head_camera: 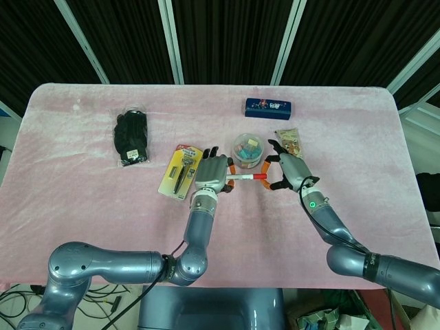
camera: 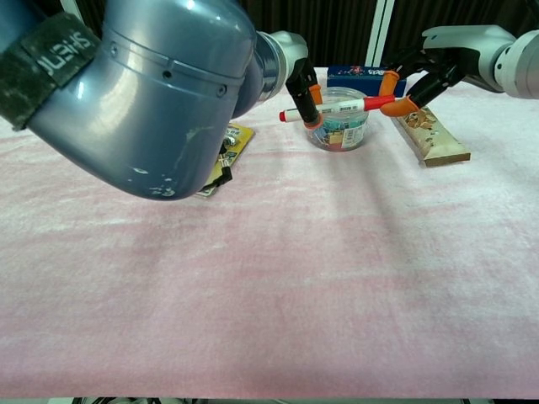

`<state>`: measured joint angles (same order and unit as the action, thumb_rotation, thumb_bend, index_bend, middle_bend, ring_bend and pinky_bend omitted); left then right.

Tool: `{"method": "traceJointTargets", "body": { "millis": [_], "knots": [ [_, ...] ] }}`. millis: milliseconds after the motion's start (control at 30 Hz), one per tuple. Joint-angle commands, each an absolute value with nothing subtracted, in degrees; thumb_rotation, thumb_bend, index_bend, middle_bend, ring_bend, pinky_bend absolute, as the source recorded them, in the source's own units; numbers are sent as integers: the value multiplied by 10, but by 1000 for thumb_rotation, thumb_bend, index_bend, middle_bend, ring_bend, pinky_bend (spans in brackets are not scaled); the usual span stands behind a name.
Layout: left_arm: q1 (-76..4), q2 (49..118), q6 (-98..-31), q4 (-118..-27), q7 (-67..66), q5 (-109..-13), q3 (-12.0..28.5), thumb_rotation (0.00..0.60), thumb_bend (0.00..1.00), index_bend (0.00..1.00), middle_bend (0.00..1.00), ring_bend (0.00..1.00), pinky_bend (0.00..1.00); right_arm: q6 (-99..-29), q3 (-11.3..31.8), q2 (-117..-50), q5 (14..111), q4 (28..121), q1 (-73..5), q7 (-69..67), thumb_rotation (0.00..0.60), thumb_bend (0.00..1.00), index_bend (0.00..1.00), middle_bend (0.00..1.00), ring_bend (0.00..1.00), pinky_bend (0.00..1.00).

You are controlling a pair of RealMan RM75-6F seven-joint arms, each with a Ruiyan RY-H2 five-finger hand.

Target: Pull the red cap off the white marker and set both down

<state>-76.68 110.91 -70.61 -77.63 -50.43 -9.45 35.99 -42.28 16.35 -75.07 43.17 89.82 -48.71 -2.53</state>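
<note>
A black glove point(head_camera: 131, 137) is lying far to the left of the clear tub point(head_camera: 247, 149), on the pink surface point(head_camera: 89, 199). A yellow card pack point(head_camera: 179, 171) is lying nearer, just left of the tub and beside the left robot hand point(head_camera: 212, 173).

The left robot hand is grasping the white marker point(head_camera: 240, 177) by its barrel, its fingers wrapped round the left part of the pen. In the chest view the same robot hand point(camera: 301, 84) is holding the marker point(camera: 337, 107) clear of the surface, directly in front of the tub point(camera: 338, 128), with the pen lying roughly level and its right end slightly higher.

The tub is sitting behind the marker and is holding small coloured items that are too small to identify.

The red cap point(head_camera: 259, 176) is sitting on the right end of the marker, in front of the tub and slightly to its right. The right robot hand point(head_camera: 289, 172) is pinching this cap between orange-tipped fingers point(camera: 391, 81), the remaining fingers spreading apart. In the chest view the cap point(camera: 379, 101) is seated on the barrel with no gap visible.

A flat printed packet point(head_camera: 289, 140) is lying just right of the tub, behind the right robot hand. A dark blue case point(head_camera: 267, 107) is lying behind the tub, towards the far edge of the surface.
</note>
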Motion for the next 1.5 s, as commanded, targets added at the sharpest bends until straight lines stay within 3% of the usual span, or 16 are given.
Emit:
{"method": "traceJointTargets", "body": {
  "millis": [33, 1067, 1300, 1500],
  "knots": [
    [-766, 1109, -707, -776, -505, -94, 360, 600, 510, 666, 336, 0, 0, -423, 163, -749, 433, 900, -486, -26, 600, 351, 724, 6, 93, 160],
    [-746, 1084, -724, -805, -513, -109, 343, 600, 510, 671, 337, 0, 0, -424, 153, -703, 443, 907, -450, -50, 600, 364, 780, 5, 93, 160],
    [-710, 1042, -727, -867, -516, -118, 318, 600, 511, 674, 337, 0, 0, -434, 140, -688, 470, 916, -416, -73, 600, 364, 779, 4, 93, 160],
    [-675, 1012, -740, -928, -518, -117, 283, 600, 511, 675, 336, 0, 0, -453, 128, -726, 499, 909, -393, -96, 600, 364, 779, 4, 93, 160]
  ]
}}
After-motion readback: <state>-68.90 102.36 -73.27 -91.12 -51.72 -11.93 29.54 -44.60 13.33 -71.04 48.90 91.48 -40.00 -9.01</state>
